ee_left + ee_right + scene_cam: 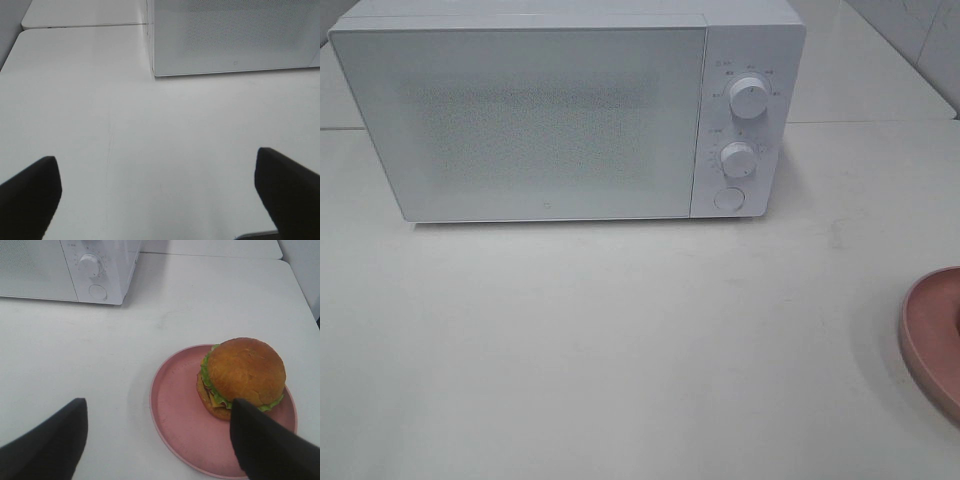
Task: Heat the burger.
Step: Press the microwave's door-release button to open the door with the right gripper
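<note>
The burger (245, 372), with a glossy brown bun, green lettuce and yellow cheese, sits on the far side of a round pink plate (175, 405). My right gripper (158, 407) hangs open above the plate's near edge, and one finger (265, 445) overlaps the burger's lower rim in the right wrist view. Nothing is between its fingers. In the high view only the plate's rim (932, 335) shows at the right edge, and neither the burger nor any gripper is in it. My left gripper (156, 165) is wide open over bare table.
A white microwave (550, 120) stands at the back with its door closed. Two knobs (751, 97) (738, 159) and a round button (728, 198) are on its right panel. Its lower door corner (157, 74) lies ahead of the left gripper. The table is white.
</note>
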